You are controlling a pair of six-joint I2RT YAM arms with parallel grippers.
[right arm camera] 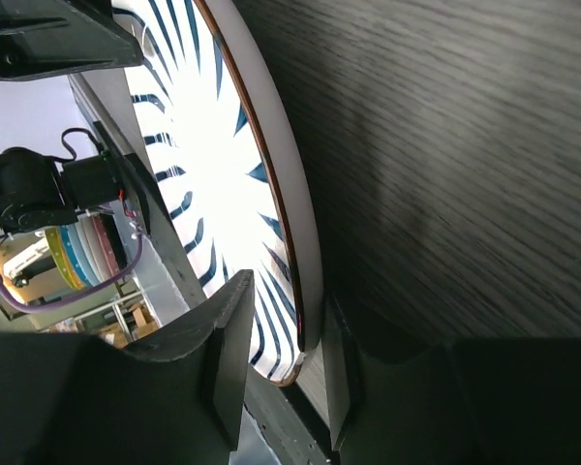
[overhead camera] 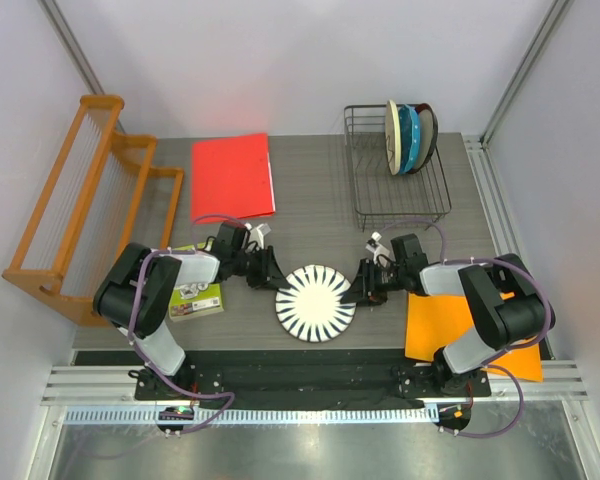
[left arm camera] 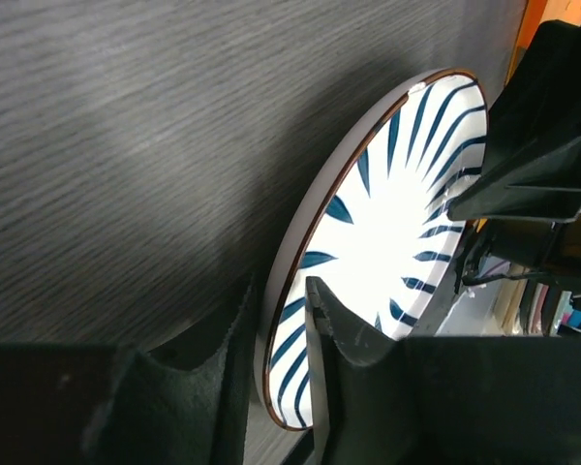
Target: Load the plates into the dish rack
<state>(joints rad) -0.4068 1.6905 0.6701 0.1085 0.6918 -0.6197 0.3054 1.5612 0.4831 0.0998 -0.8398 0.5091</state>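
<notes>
Near the front edge of the tabletop, I have my hands at opposite rims of the petal plate: my left hand is closed narrowly on it, and my right hand is still part open around it. Three other plates stand in the rack at the far right corner.

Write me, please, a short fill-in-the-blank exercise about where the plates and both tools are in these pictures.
The dish rack holds ___ plates standing on edge.
The left tool and the right tool are at opposite edges of the petal plate, the only plate on the ___.
The orange sheet lies partly under the ___ arm.
Missing words: three; table; right.
</notes>
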